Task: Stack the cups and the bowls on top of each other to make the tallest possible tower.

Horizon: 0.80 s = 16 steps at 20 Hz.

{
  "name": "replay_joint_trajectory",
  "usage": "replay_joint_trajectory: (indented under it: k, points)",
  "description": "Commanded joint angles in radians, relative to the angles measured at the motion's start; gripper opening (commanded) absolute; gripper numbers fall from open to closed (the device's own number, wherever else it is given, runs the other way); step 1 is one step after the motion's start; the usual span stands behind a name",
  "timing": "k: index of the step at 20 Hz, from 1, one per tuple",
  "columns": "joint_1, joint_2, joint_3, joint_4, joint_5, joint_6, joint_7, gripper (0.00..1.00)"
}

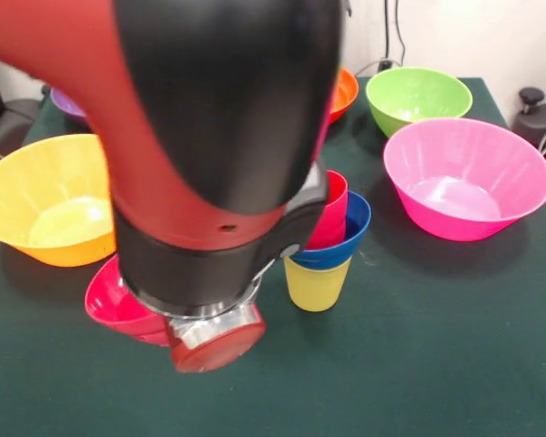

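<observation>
The yellow cup (pixel 317 284) stands upright at the table's middle. The small blue bowl (pixel 348 238) sits in its mouth, and the red cup (pixel 331 214) sits in the blue bowl, leaning a little. The small red bowl (pixel 116 308) shows tilted at the lower left, partly hidden under my arm (pixel 218 155). The arm fills the middle of the front view and ends in a round red cap (pixel 217 346). The gripper is hidden behind the arm, but it holds the red bowl.
A large orange-yellow bowl (pixel 50 200) stands at the left and a large pink bowl (pixel 464 177) at the right. A green bowl (pixel 417 96), an orange bowl (pixel 345 91) and a purple bowl (pixel 66 105) stand at the far side.
</observation>
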<state>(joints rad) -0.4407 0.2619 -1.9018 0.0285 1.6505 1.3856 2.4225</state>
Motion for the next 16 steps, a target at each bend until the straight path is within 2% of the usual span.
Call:
replay_joint_trajectory:
  k: [1,13,16]
  points:
    - [0.061,-0.046,0.085,0.009,-0.189,0.151,-0.230,0.00]
    - [0.143,-0.046,0.199,0.025,-0.362,0.129,-0.208,0.00]
    - [0.186,-0.045,0.283,0.042,-0.423,0.107,-0.196,0.00]
